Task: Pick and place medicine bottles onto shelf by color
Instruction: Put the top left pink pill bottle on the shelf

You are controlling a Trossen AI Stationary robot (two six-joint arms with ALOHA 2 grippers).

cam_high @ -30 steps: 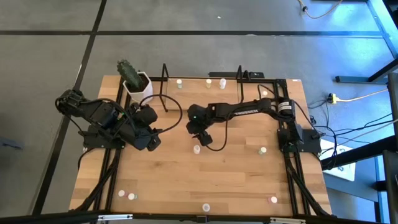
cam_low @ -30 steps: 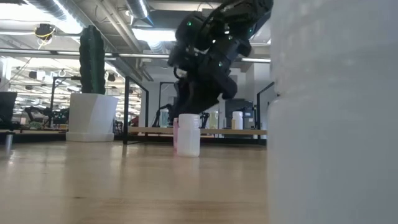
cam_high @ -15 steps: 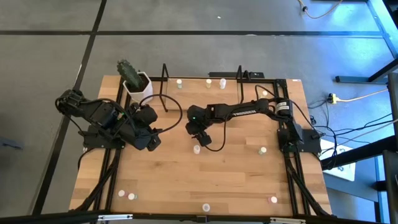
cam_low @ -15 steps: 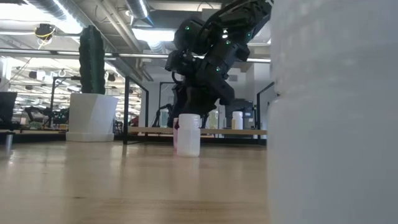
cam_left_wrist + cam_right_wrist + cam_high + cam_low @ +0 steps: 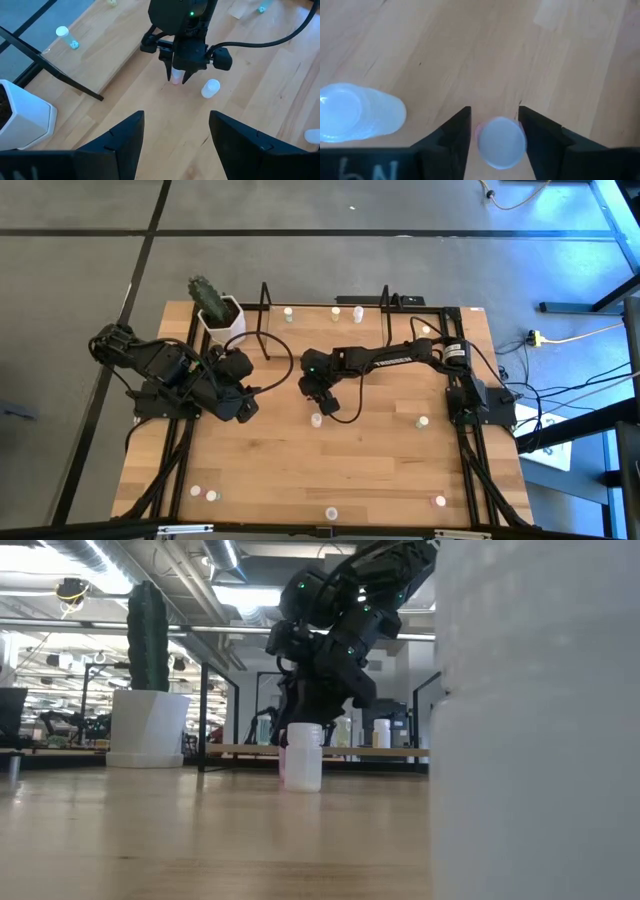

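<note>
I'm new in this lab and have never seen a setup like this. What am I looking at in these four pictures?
Two dark robot arms work at a wooden table. One camera looks straight down, one sits at table-top height, and one rides on each wrist. Small medicine bottles are scattered about, and some stand on a wooden shelf at the back, next to a potted cactus. The right gripper is down at mid-table with a finger on each side of a pink-banded bottle; a white-topped bottle stands beside it. The left gripper waits open, holding nothing.
</note>
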